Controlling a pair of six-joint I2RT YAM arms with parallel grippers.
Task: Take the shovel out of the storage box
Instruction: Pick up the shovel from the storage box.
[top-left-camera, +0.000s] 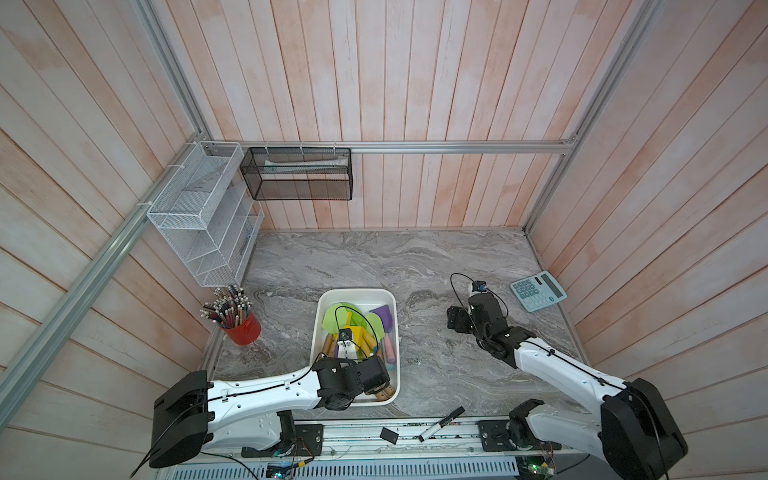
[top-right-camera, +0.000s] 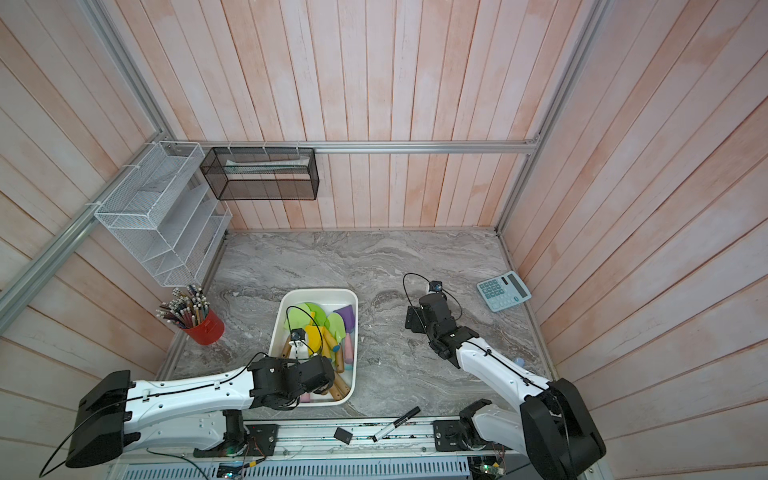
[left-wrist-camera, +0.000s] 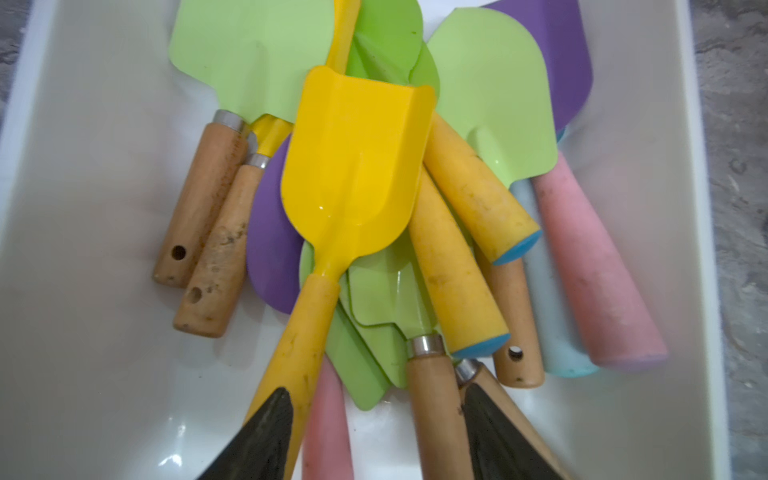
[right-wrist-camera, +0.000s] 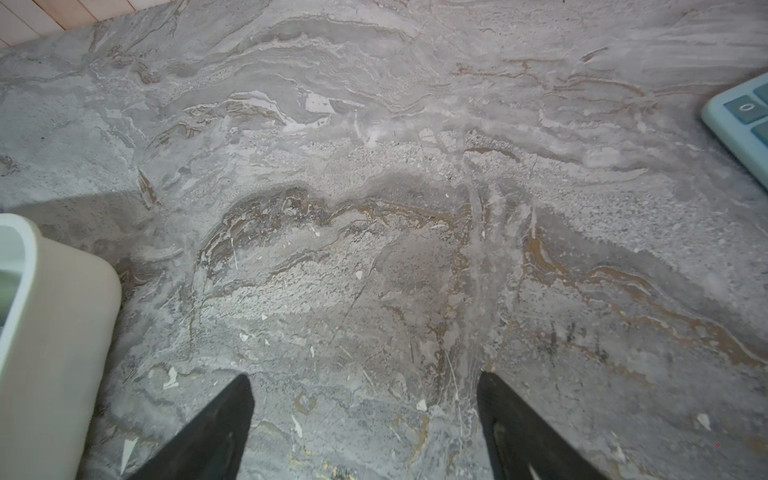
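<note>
Going for the yellow shovel (left-wrist-camera: 357, 166), top of the heap in the storage box (left-wrist-camera: 75, 257), mid-table.

My L gripper (left-wrist-camera: 376, 388) is spread, nothing pinched yet. One pad sits right over the yellow handle, w/ a pink handle (left-wrist-camera: 328, 415) and a wood handle (left-wrist-camera: 436, 415) in the gap. Too crowded imo. I'd shift sideways till only the yellow handle lies btwn the pads, squeeze mid-handle, then lift straight up so the green blades (left-wrist-camera: 386, 291) underneath don't drag along. R gripper (right-wrist-camera: 365, 376) is spread & empty over bare tabletop (right-wrist-camera: 374, 187) beside the box. I'd leave it parked.
</note>
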